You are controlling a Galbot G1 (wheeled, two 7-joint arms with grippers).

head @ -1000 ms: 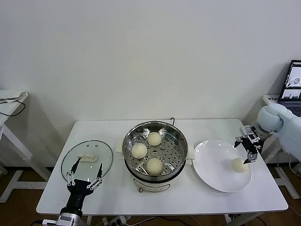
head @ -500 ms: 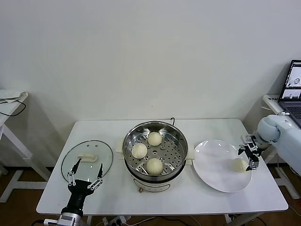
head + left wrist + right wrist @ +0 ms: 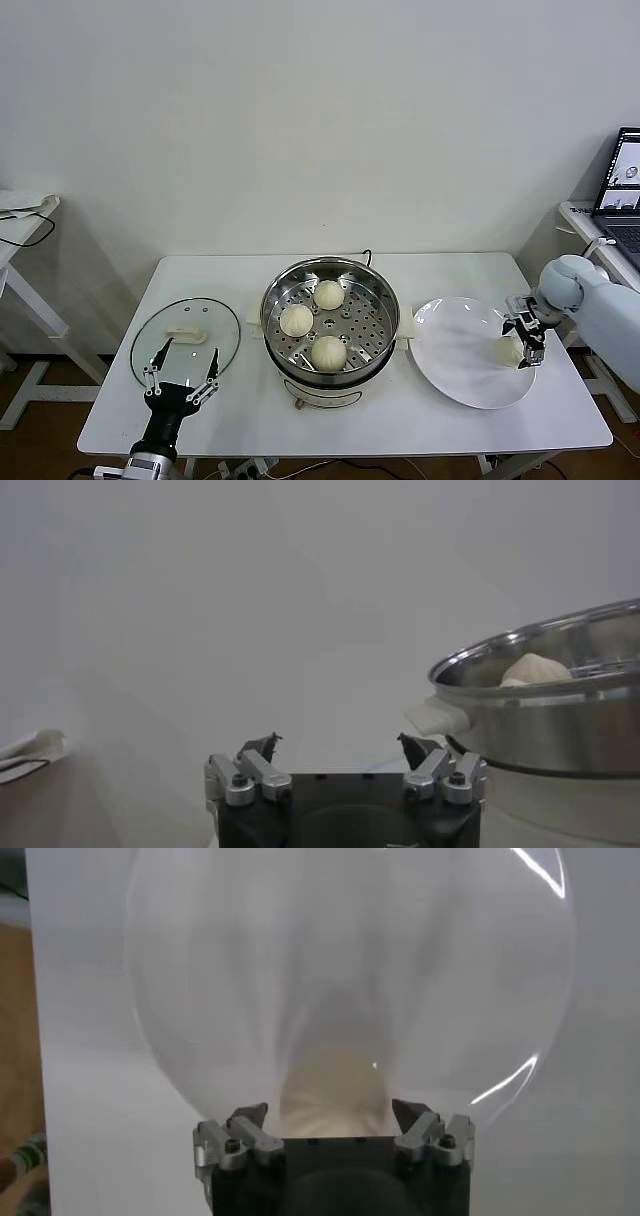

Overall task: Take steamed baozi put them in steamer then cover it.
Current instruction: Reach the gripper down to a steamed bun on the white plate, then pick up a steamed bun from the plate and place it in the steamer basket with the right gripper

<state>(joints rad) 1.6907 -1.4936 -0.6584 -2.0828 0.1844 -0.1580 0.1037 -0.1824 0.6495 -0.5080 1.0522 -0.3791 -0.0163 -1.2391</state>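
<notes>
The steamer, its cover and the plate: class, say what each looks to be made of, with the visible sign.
Steamer: polished metal, likely stainless steel; mirror-like wall, perforated tray.
Cover: clear glass, probably; the table shows through it, and its handle looks like white plastic.
Plate: glossy white, ceramic or plastic; bright highlights.

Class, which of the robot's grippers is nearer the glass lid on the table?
Left. The left gripper hovers open at the cover's near edge; the right gripper is across the steamer, over the plate.

The right hand [image 3: 524, 338] covers part of the last baozi [image 3: 509, 351]; its pleats are too small to tell.

The laptop [image 3: 622, 183] is cut off.
</notes>
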